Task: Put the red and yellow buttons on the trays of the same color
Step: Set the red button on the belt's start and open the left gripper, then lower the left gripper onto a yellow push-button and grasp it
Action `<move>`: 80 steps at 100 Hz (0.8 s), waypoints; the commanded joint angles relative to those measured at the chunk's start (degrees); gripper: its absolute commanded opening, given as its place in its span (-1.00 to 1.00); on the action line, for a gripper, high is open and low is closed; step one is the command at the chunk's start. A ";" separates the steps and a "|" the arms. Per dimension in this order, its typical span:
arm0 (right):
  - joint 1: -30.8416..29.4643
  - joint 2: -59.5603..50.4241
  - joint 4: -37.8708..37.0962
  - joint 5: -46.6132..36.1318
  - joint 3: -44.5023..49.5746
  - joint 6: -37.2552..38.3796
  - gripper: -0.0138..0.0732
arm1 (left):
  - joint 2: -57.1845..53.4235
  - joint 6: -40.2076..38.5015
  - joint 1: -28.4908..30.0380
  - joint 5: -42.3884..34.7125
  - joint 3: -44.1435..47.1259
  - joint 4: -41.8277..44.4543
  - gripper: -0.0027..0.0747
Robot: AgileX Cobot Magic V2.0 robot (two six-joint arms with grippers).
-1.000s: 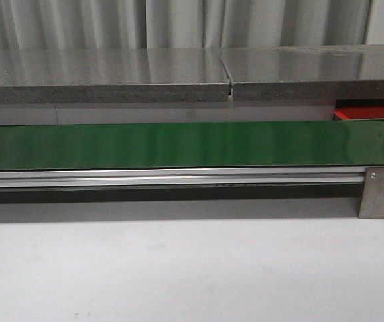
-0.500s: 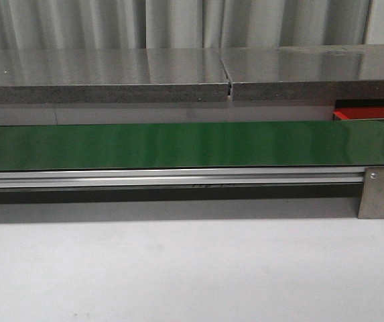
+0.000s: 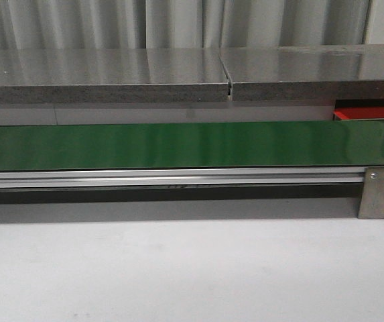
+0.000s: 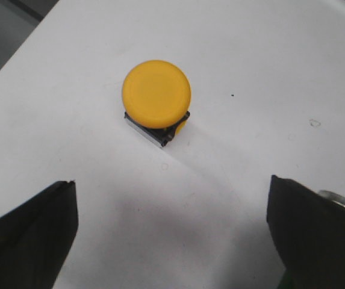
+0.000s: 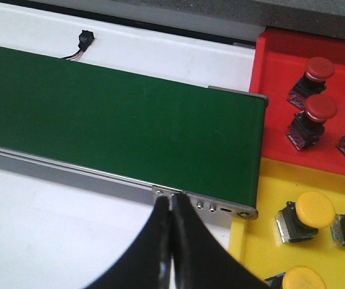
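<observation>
The left gripper [image 4: 172, 235] hangs spread wide over a white surface [image 4: 268, 72], gripping nothing — a yellow button [image 4: 156, 93] on a dark body stands beyond its fingers. The right gripper [image 5: 171, 208] is pressed together and empty over the green belt's [image 5: 112, 129] end; past it lie a red tray [image 5: 274, 90] with red buttons [image 5: 320, 108] and a yellow tray [image 5: 253, 247] with yellow-capped ones [image 5: 315, 209].

Belt [image 3: 178, 144]: runs left to right across my front view, on the tabletop [image 3: 192, 268], a shelf [image 3: 111, 74] behind it.
Two trays past the belt's right end: one tray [image 5: 280, 60] holds three buttons [image 5: 312, 111] (a third at the edge); the neighbouring tray [image 5: 262, 192] shows three [image 5: 307, 214].
Lone button [image 4: 157, 99]: on the tabletop, ahead of my left gripper [image 4: 172, 229].
</observation>
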 commanded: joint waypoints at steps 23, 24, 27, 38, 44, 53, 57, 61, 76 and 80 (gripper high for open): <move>0.06 -0.51 0.45 -3.37 -1.83 -0.41 -0.84 | 1.58 0.92 0.10 -7.44 -5.68 -0.01 0.69; 0.06 -0.51 0.45 -3.37 -1.83 -0.41 -0.84 | 1.78 0.90 0.10 -7.44 -6.07 -0.01 0.69; 0.06 -0.51 0.45 -3.37 -1.83 -0.41 -0.84 | 2.70 0.90 0.10 -7.21 -6.94 -0.01 0.69; 0.06 -0.51 0.45 -3.37 -1.83 -0.41 -0.84 | 5.57 0.90 0.10 -6.67 -10.40 -0.01 0.69; 0.06 -0.51 0.45 -3.37 -1.83 -0.41 -0.84 | 7.25 0.90 0.10 -6.55 -12.24 -0.01 0.69; 0.06 -0.51 0.45 -3.37 -1.83 -0.41 -0.84 | 9.32 0.90 0.10 -6.67 -14.77 -0.01 0.69; 0.06 -0.51 0.45 -3.37 -1.83 -0.41 -0.84 | 10.05 0.90 0.10 -6.67 -15.84 -0.12 0.67; 0.06 -0.51 0.45 -3.37 -1.83 -0.41 -0.84 | 10.87 0.90 0.10 -6.39 -16.83 -0.24 0.66; 0.06 -0.51 0.45 -3.37 -1.83 -0.41 -0.84 | 12.67 0.90 0.10 -5.90 -18.36 -0.94 0.50; 0.06 -0.51 0.45 -3.37 -1.83 -0.41 -0.84 | 12.75 0.90 0.10 -5.90 -18.36 -0.93 0.42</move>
